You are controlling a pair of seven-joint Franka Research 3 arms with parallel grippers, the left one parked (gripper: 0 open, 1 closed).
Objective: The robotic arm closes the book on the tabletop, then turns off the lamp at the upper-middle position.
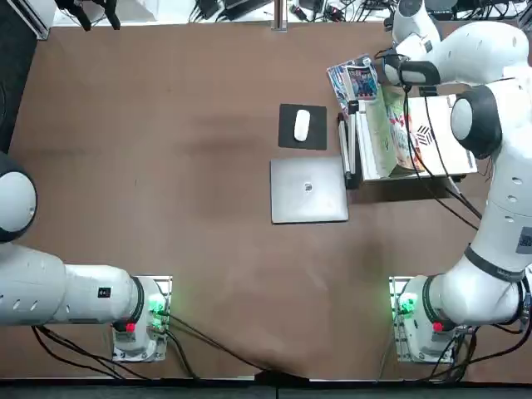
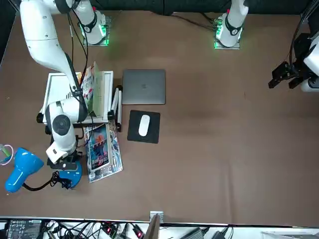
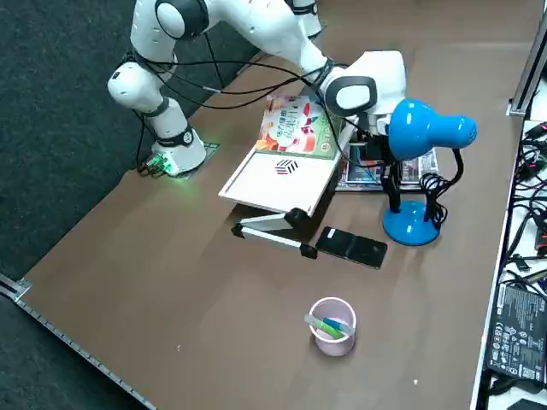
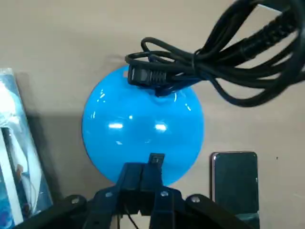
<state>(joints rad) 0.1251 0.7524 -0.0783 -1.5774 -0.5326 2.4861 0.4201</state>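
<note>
Close below the right tool [image 4: 143, 171], its fingers together, lies the lamp base [image 4: 138, 129].

Top view: overhead, downward; front: beyond lamp [image 2: 23, 168], facing robot; right side: raised, diagonal, shares lamp with front; wrist: closest, above lamp, past right gripper [image 4: 156, 160]

A smartphone [image 4: 236, 183] and a glossy picture booklet [image 4: 21, 157] are seen near the closed jaws of the right gripper [image 4: 142, 167], on opposite sides of them. Farther from the jaws, past the phone, a pink cup [image 3: 333, 344] holding markers [image 3: 325, 326] is seen. Well apart from the jaws, beyond the booklet's side, a white mouse [image 1: 302, 125] is seen on a black pad [image 1: 288, 137], beside a closed grey laptop [image 1: 308, 199].
</note>
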